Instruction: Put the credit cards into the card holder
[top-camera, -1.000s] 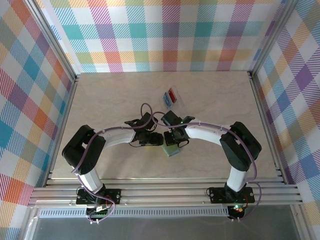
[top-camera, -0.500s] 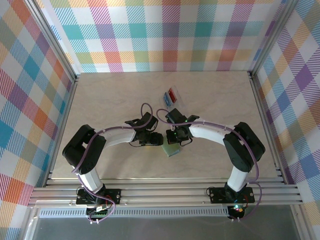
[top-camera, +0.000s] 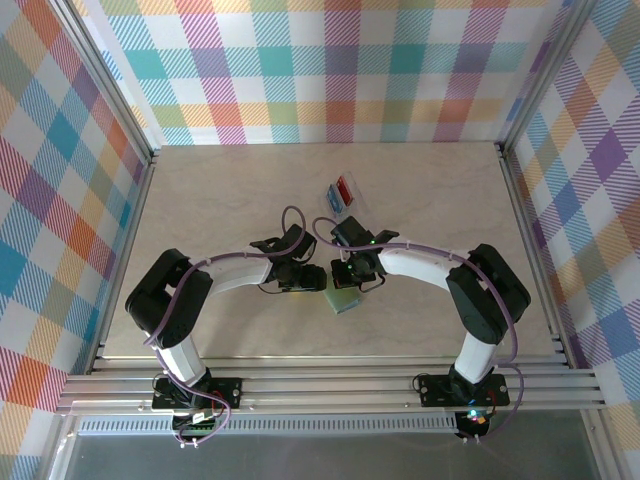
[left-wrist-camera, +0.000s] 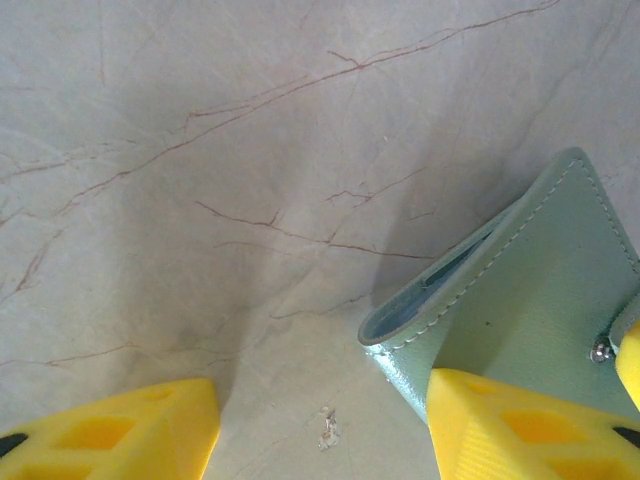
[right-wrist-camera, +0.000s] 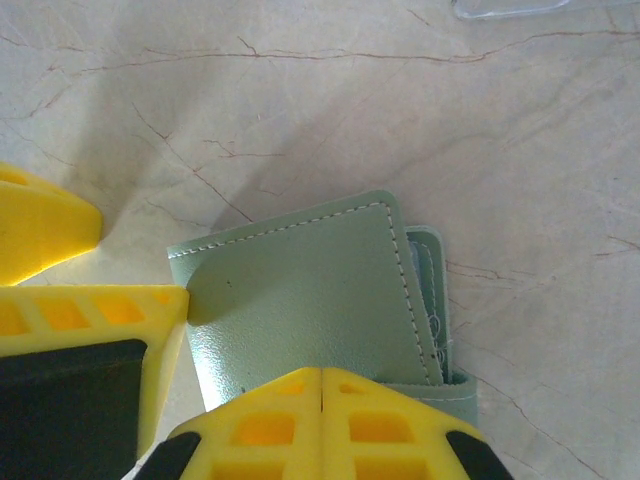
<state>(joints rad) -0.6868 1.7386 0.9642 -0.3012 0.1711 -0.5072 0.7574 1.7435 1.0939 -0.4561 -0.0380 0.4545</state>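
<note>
As right arm (top-camera: 420, 262) bends inward, right end effector (right-wrist-camera: 322, 375) overhangs card holder (right-wrist-camera: 300, 290).

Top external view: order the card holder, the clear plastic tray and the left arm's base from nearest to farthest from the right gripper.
Measured from the right gripper:
1. card holder, directly below the gripper, toward the near edge.
2. clear plastic tray, farther back on the table, mid-table.
3. left arm's base, at the near edge, far to the left.
</note>
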